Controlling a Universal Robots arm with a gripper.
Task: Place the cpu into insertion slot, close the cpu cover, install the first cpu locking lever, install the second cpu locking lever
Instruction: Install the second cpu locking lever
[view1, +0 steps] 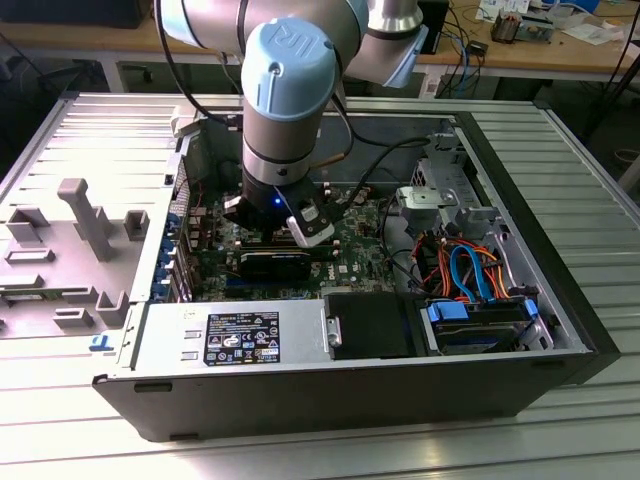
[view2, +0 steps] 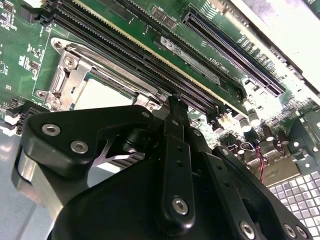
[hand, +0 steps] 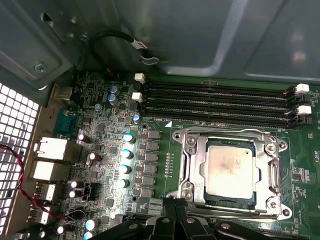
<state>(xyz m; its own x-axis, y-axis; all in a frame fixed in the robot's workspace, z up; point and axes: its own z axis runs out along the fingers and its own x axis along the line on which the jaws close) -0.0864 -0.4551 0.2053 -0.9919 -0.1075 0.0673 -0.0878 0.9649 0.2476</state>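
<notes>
The jaws are closed; the gripper (hand: 172, 210) hangs just above the green motherboard (hand: 115, 150) inside the open computer case (view1: 560, 290), its black tip beside the insertion slot (hand: 186, 150), holding nothing visible. In the first wrist view the cpu (hand: 231, 167) lies flat in that slot, with the cpu cover (hand: 272, 172) down around it, framing its grey top. Long memory slots (hand: 215, 102) run alongside the slot.

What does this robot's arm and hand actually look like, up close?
The arm is built of thick silver-grey tubes with pale blue rounded caps at the joints, and black cables run alongside it. Its hand is matte black, made of flat linked bars fastened with shiny round screws.
</notes>
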